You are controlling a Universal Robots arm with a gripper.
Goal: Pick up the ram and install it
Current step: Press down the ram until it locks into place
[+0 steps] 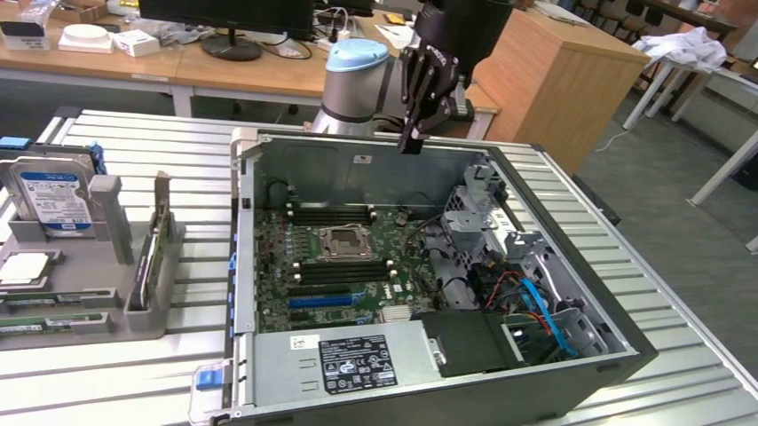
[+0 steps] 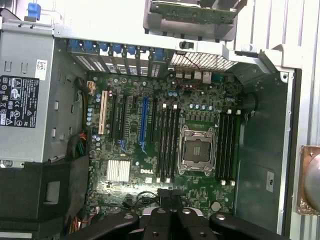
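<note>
Black end effector (image 1: 411, 142) in the exterior view hangs fingers-down over the rear wall of the open computer case (image 1: 616, 346) on the slatted metal table (image 1: 142, 151). Fingers look drawn together, narrow, nothing seen between them. Green motherboard (image 1: 343, 266) lies below and toward the camera from it, CPU socket (image 1: 343, 238) near the middle. The ram (image 1: 48, 324), a green stick, lies in the grey holder (image 1: 106, 293), well apart from the end effector toward the exterior view's left. A hard drive (image 1: 53, 200) stands in the same holder.

Wrist view: end effector (image 2: 170, 197) with fingertips close together, above the motherboard (image 2: 150, 140) edge. Black memory slots (image 2: 167, 142) sit just beyond the fingertips, beside the CPU socket (image 2: 196, 150). Power supply (image 2: 25, 100) sits off to one side.
</note>
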